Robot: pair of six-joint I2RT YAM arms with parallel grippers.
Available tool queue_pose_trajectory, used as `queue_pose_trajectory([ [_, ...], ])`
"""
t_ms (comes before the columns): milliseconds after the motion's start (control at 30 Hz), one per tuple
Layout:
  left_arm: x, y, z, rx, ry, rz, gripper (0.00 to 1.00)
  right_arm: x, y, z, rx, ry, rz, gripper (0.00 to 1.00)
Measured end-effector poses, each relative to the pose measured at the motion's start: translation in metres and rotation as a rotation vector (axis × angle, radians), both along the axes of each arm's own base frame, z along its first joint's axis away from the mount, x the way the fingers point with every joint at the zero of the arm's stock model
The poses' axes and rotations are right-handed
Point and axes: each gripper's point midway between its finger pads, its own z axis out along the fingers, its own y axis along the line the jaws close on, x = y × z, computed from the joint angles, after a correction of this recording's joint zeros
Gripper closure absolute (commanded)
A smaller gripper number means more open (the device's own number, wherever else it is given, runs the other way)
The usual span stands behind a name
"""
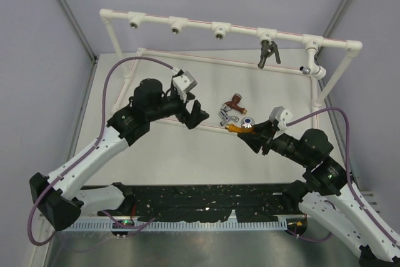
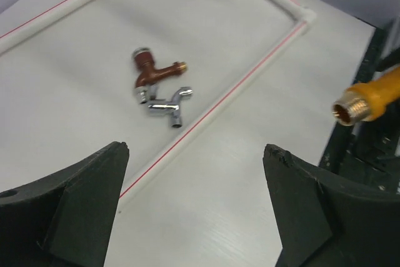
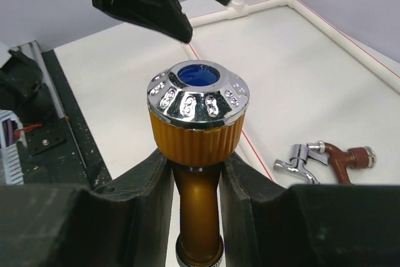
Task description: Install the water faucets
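My right gripper (image 1: pixel 251 133) (image 3: pixel 195 162) is shut on the stem of the orange faucet (image 1: pixel 241 127) (image 3: pixel 197 130), whose chrome cap with a blue centre faces the wrist camera. Its brass threaded end (image 2: pixel 347 110) shows at the right of the left wrist view. My left gripper (image 1: pixel 195 114) (image 2: pixel 197 151) stands open and holds nothing, just left of that faucet. The red-brown faucet (image 1: pixel 234 100) (image 2: pixel 152 73) and the silver faucet (image 1: pixel 226 115) (image 2: pixel 169 107) lie side by side on the table. A dark grey faucet (image 1: pixel 267 53) hangs from a socket of the white pipe frame (image 1: pixel 237 29).
The frame's top bar carries several downward sockets (image 1: pixel 177 27). Its base pipe with a red line (image 2: pixel 206 114) runs across the table beside the loose faucets. A black rail (image 1: pixel 200 201) spans the near edge between the arm bases. Grey walls enclose the table.
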Motion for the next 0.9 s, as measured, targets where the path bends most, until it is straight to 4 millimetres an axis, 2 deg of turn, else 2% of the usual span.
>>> queue_pose_trajectory([
  [200,0.07,0.072,-0.035,0.083,0.118,0.413,0.04,0.016,-0.013,-0.017,-0.034,-0.008,-0.112,0.95],
  [400,0.138,0.149,-0.11,0.191,0.358,0.759,0.03,0.022,-0.016,-0.028,-0.058,-0.005,-0.145,0.95],
  [467,0.154,0.167,-0.135,0.212,0.44,0.828,0.04,0.023,-0.017,-0.03,-0.062,-0.007,-0.148,0.94],
  [567,0.172,0.186,-0.165,0.217,0.552,0.903,0.04,0.024,-0.017,-0.028,-0.063,-0.02,-0.147,0.95],
  [700,0.189,0.201,-0.195,0.219,0.659,0.966,0.04,0.023,-0.018,-0.025,-0.059,-0.03,-0.149,0.95],
  [800,0.198,0.204,-0.212,0.232,0.716,0.987,0.04,0.022,-0.02,-0.022,-0.049,-0.042,-0.155,0.95],
  [900,0.196,0.202,-0.228,0.247,0.777,0.998,0.04,0.021,-0.022,-0.019,-0.041,-0.052,-0.162,0.95],
])
